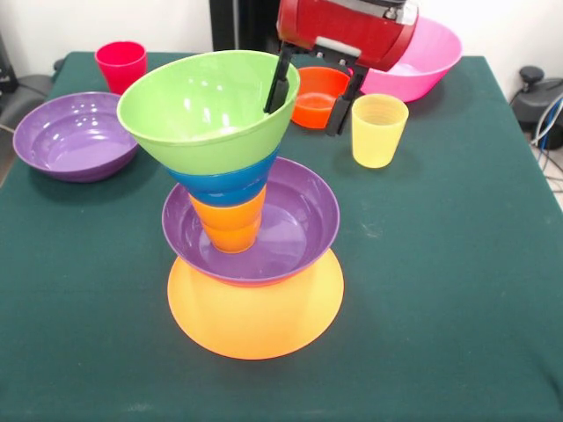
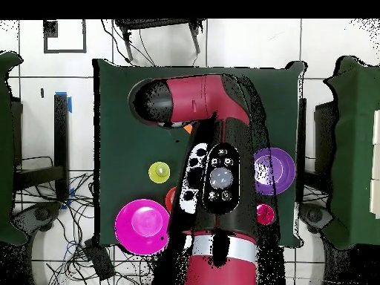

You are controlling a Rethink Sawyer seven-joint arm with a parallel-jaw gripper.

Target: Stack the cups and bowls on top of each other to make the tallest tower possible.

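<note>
The tower stands mid-table in the front view: an upside-down yellow-orange bowl (image 1: 255, 312), a purple bowl (image 1: 299, 224) on it, an orange cup (image 1: 230, 224) in that, then a blue bowl (image 1: 224, 180) and a tilted green bowl (image 1: 202, 105) on top. My gripper (image 1: 312, 95) is open at the green bowl's far right rim. One finger (image 1: 279, 83) reaches just inside the rim, and the other (image 1: 345, 104) hangs outside. The small orange-red bowl (image 1: 318, 95) sits behind, between the fingers. In the overhead view the arm (image 2: 215, 178) hides the tower and the gripper.
A yellow cup (image 1: 378, 130) (image 2: 159, 173) stands right of the tower. A pink bowl (image 1: 422, 57) (image 2: 141, 223) sits far right. A second purple bowl (image 1: 77, 134) (image 2: 273, 167) and a red-pink cup (image 1: 121, 64) (image 2: 263, 214) are at the left.
</note>
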